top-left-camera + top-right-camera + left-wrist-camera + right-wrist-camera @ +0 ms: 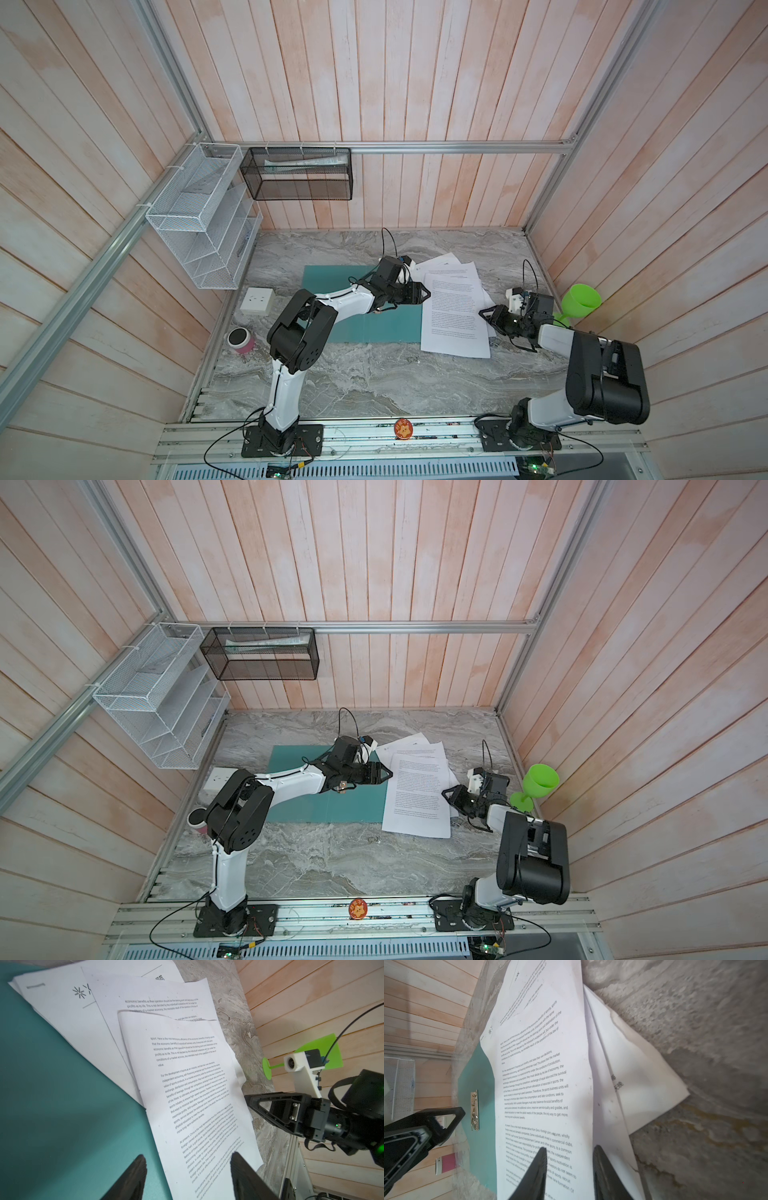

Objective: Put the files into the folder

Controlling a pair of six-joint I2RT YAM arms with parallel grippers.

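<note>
Pale pink wooden planks (415, 83) wall in a grey marbled counter (374, 382), and an aluminium rail (457, 146) runs along the back wall. At far left a white wire-mesh rack (199, 220) hangs on the side wall, with a black mesh basket (299, 174) beside it on the rail. Below them on the counter are a white socket block (257, 300) and a small pink can with a dark top (241, 340).

The teal folder (365, 328) lies flat left of centre. The left tool (428, 294) hovers at its right edge, fingers apart and gripping nothing. The files (455, 316) are fanned loosely, their left edges overlapping the folder and the rest lying on bare counter. The right tool (482, 312) sits at the right edge of the top sheet, fingers apart above the paper. A green plastic goblet (579, 301) stands at the right wall.

In both top views the left arm covers the middle of the folder. Its metal clip (475, 1110) shows fully only in the right wrist view. The top sheet hides most of the lower sheets, and one exposed corner looks creased. The basket's contents are indistinct through the mesh. The right arm cuts off the goblet's foot.
</note>
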